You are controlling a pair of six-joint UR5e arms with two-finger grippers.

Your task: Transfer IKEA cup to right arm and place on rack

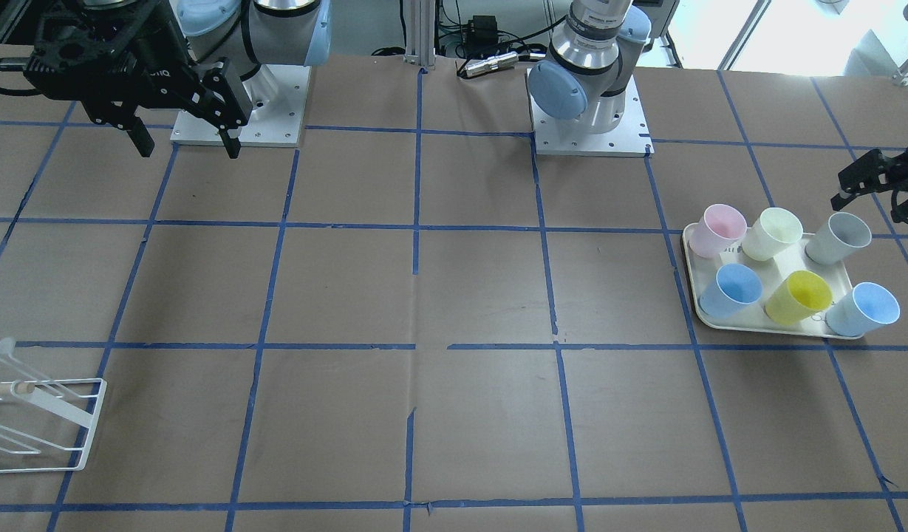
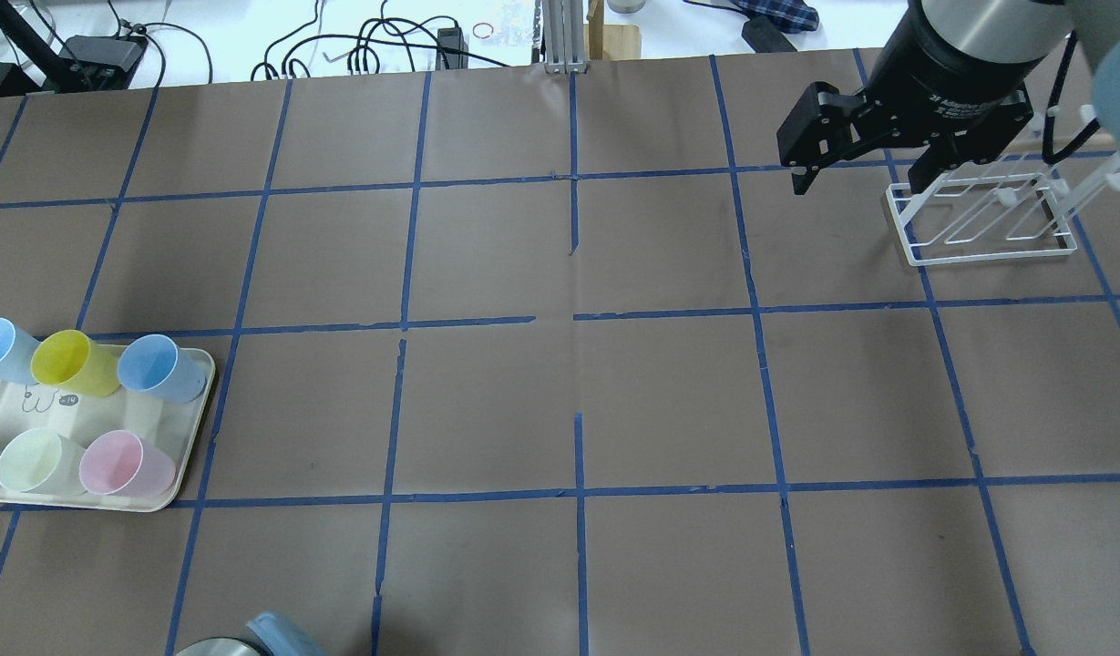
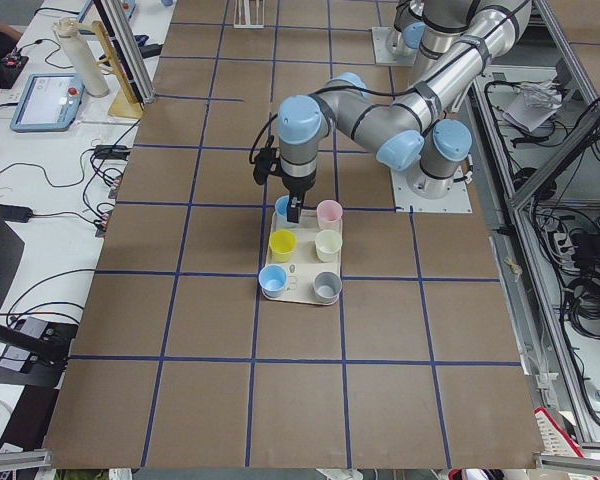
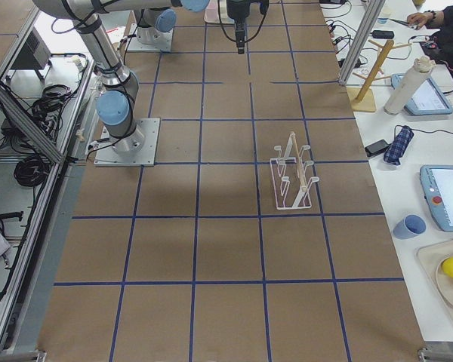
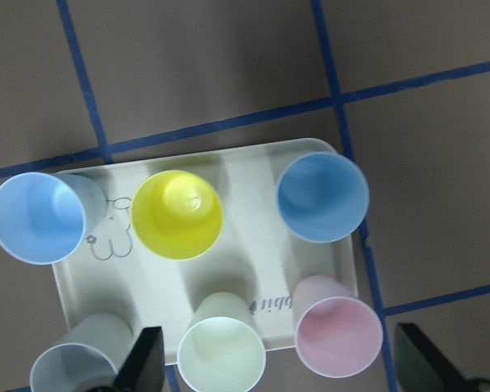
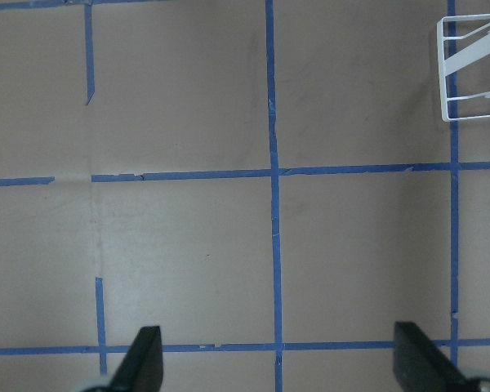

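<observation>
Over the tray (image 5: 245, 167) and near the rack (image 2: 983, 223), both arms' jaws gape wide, empty.

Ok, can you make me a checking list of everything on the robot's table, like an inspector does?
Surface: table covered in brown paper with a blue tape grid.
Job's things: grey IKEA cup standing in a corner of the cream tray; white rack at the far end, no cups on it.
Clutter: five coloured cups sharing the tray.
Grippers: left gripper open above the tray; right gripper open near the rack; both hold nothing.
Cables: black cable looped at the left gripper; loose wires beyond the table edge.
Surroundings: side bench with screens.
</observation>
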